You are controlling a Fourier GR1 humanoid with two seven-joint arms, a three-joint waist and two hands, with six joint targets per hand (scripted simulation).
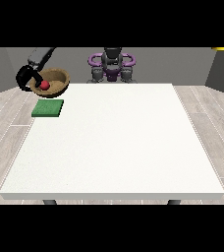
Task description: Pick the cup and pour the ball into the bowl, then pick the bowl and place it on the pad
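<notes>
1. While the wooden bowl (51, 81) hangs in the air at the view's upper left, the hand at the view's left (25, 78) has its black fingers curled round the bowl's left rim, so it is grasping the bowl.
2. The red ball (44, 85) sits inside the bowl, so the pour step looks done. Only the yellow edge of the cup shows, at the view's top right.
3. Key relation: the green pad (48, 108) lies on the white table (114, 142) near its far left corner, directly below the bowl and slightly toward the camera. Bowl and pad are apart, with a clear gap between them.
4. The bowl is tilted a little, its opening facing the camera. It is round, so it has no long axis to align. The pad's long side runs across the view.
5. Judgement: the coming move is a lowering, with a small shift toward the camera, to seat the bowl on the pad, levelling it so the ball stays in.
6. The hand at the view's left is the only one near. The other hand does not show in the view, so there is nothing to report on its fingers.
7. Brands, labels, writing: 0 readable on the bowl, pad, table or robot.
</notes>
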